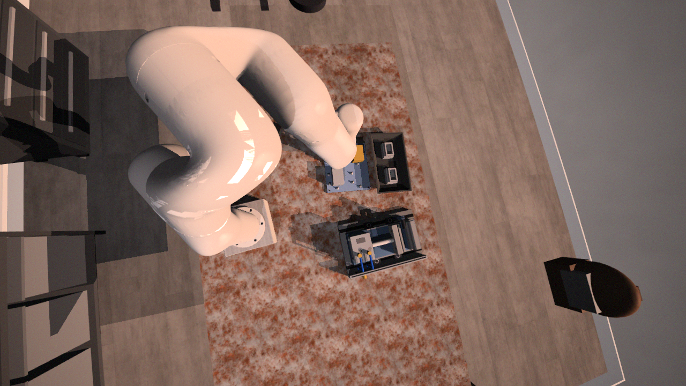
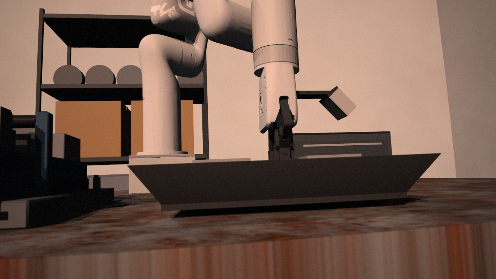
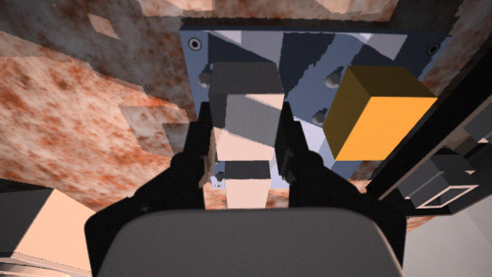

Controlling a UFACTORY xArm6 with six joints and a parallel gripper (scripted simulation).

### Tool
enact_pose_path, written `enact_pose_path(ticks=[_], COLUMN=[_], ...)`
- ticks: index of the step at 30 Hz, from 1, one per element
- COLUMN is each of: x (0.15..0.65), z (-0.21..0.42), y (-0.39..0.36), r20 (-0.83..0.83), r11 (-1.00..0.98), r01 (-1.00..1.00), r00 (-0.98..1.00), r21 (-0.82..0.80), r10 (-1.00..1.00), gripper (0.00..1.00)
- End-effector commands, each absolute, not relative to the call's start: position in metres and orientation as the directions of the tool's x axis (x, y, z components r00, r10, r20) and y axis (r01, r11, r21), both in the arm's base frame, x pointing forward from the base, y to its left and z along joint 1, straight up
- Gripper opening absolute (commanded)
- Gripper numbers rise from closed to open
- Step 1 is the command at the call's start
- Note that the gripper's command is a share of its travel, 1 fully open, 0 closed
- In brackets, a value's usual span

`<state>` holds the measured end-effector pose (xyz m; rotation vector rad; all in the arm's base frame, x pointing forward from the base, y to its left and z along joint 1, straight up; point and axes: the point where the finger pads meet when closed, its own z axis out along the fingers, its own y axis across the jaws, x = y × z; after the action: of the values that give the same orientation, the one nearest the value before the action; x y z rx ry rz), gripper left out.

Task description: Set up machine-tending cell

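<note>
top view: arm is reaching over infeed plate (image 1: 363, 184); two finished parts (image 1: 386, 149) are already sitting in outfeed tray (image 1: 407, 161); vise (image 1: 416, 235) is standing open, waiting for a blank.
exterior view: gripper (image 2: 281, 152) is dipping behind the tray wall, tips hidden.
wrist view: fingers are clamping the aluminium blank (image 3: 246, 115) by its long sides, likely for the vise; brass blank (image 3: 374, 115) is staying on the plate.
</note>
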<state>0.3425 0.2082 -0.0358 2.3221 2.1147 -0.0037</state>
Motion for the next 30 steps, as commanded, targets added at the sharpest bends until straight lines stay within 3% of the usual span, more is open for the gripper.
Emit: enact_pose_path(ticks=[1,30], x=[0.344,0.344], z=[-0.033,0.069], y=[0.209,0.209], r20=[0.0,0.0], r11=[-0.093,-0.093], r01=[0.996,0.996], r00=[0.093,0.093], r21=[0.003,0.003], r10=[0.996,0.996], gripper=[0.0,0.0])
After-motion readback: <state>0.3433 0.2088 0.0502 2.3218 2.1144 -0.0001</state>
